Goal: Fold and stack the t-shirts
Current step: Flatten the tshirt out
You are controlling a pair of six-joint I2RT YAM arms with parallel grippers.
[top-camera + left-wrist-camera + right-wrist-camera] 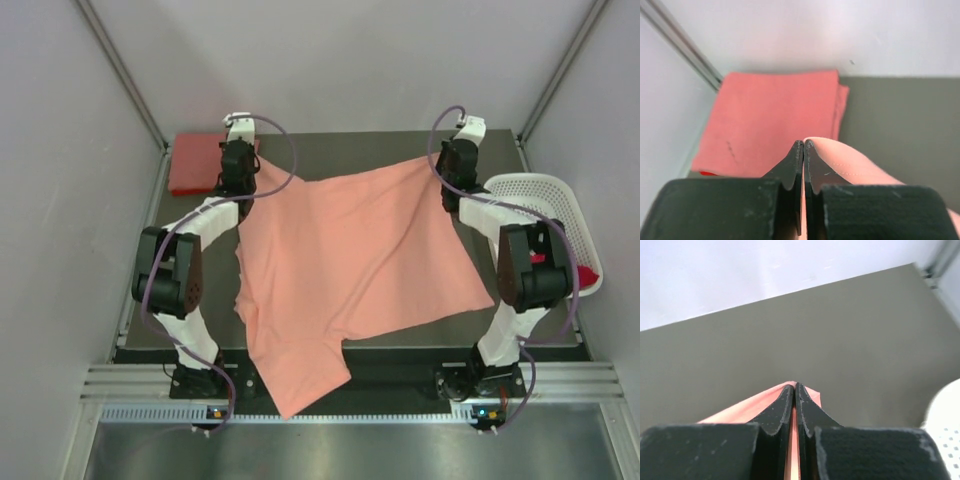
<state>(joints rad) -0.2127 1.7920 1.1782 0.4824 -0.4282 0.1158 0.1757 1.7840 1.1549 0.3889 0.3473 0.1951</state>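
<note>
A light salmon-pink t-shirt (350,260) hangs spread between my two grippers, its lower part draping over the table's near edge. My left gripper (252,172) is shut on its far left corner; in the left wrist view the jaws (804,142) pinch pink cloth (850,165). The right gripper (440,165) is shut on the far right corner, and the right wrist view shows cloth (740,412) clamped at the fingertips (795,385). A folded coral-red t-shirt (195,163) lies at the far left corner of the table, just ahead of the left gripper (775,120).
A white perforated basket (545,200) stands at the right edge, with something red (590,272) at its near end; its rim shows in the right wrist view (947,425). The dark table mat (380,150) runs to the back wall. Walls close in on both sides.
</note>
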